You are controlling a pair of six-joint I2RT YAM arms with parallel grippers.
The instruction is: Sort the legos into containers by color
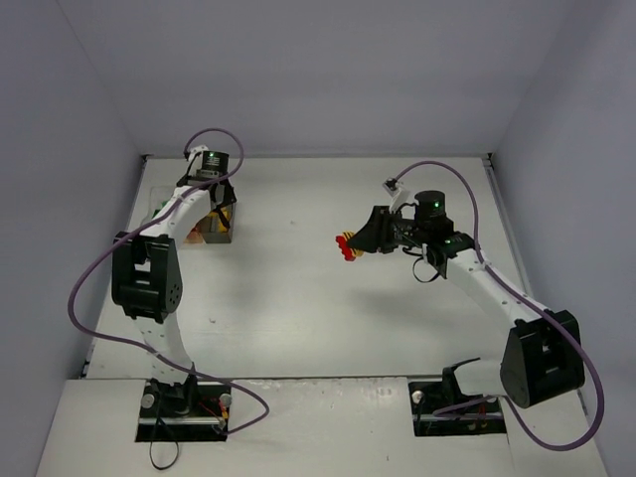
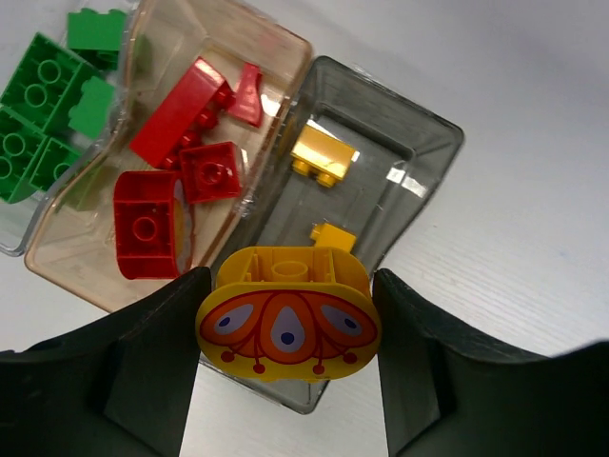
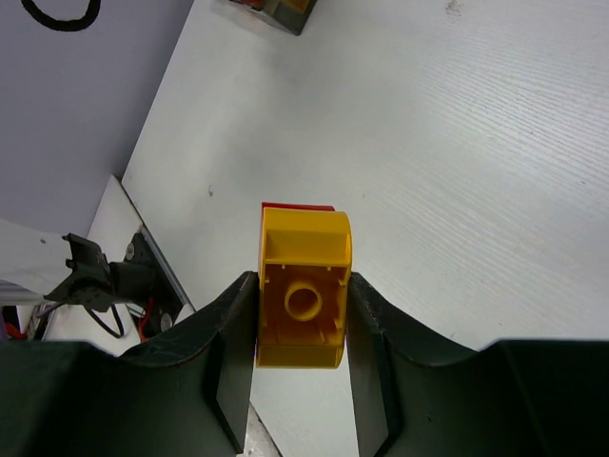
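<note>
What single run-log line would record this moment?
left gripper: grips patterned yellow brick over grey box | right gripper: grips yellow-red clump

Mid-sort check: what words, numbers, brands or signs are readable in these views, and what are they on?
None: no word, number or brand is readable in any view.
Only marking, no letters: a red-and-orange ornament with white drops on the rounded yellow plastic brick held by the left claw.

text, numbers, brands: none readable in any view
painted yellow lego (image 2: 288, 328): red-orange ornament only, no letters
</note>
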